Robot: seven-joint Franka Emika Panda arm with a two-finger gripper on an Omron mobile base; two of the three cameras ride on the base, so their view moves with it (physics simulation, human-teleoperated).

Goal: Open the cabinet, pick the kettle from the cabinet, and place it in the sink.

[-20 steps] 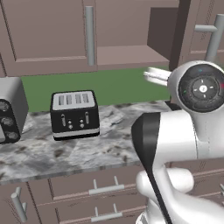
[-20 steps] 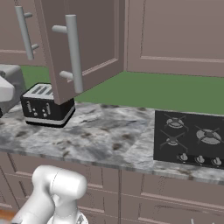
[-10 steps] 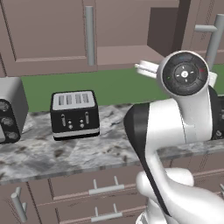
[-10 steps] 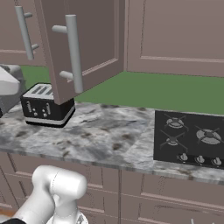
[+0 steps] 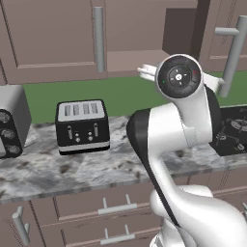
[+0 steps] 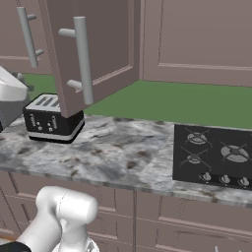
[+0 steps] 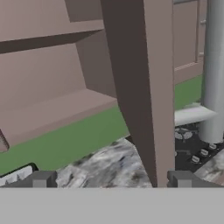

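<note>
The cabinet [image 5: 144, 46] hangs above the counter with its right door [image 6: 98, 54] swung open and its left door [image 5: 53, 38] shut. In the hand view the open door's edge [image 7: 140, 87] stands straight ahead, just past my gripper [image 7: 111, 181], with its grey bar handle [image 7: 214, 70] to the right. The jaws are open with nothing between them. A bare stretch of the cabinet shelf [image 7: 57, 103] shows to the left of the door edge. The kettle and the sink are out of view. My arm [image 5: 178, 116] rises in front of the open cabinet.
A black toaster [image 5: 82, 126] stands on the marbled counter [image 6: 113, 152], with a grey appliance [image 5: 9, 123] at the far left. A black stove top [image 6: 216, 157] lies to the right. Drawers with horizontal handles [image 5: 116, 207] run below the counter.
My arm's upper joint has swung left and slightly up in front of the open cabinet. The door, toaster and cameras have not moved. The jaws stay open.
</note>
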